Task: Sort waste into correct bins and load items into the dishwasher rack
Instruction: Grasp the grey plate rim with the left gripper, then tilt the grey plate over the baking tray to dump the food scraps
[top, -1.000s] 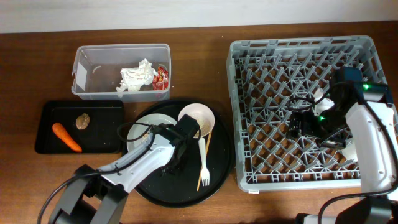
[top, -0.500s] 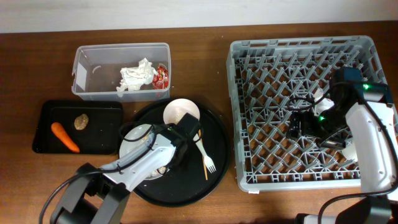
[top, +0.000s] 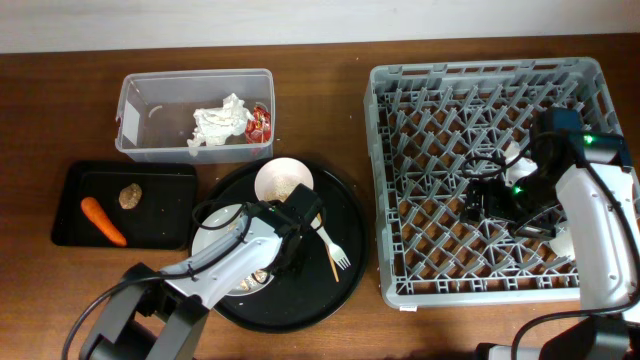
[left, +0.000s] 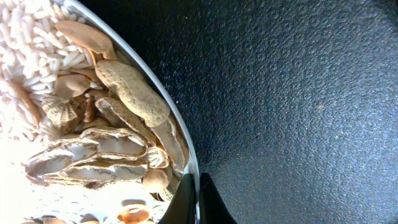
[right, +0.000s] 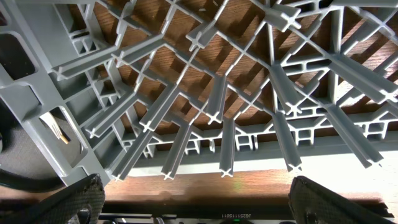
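left tool (left: 198, 198): clamped on plate (top: 210, 232) rim | plate: carries food scraps (left: 124, 93), left of dishwasher rack (top: 470, 72) | right tool (right: 199, 205): spread wide, empty, over rack | bowl (top: 283, 180): left of rack

An orange carrot (top: 104, 221), red wrapper (top: 260, 124), white napkin (top: 220, 123), grey lattice rack (top: 480, 72) and pebbled black round tray (left: 298, 93).

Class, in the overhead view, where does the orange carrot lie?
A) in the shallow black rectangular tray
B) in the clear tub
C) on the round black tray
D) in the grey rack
A: the carrot lies in the shallow black tray, beside a beige scrap.
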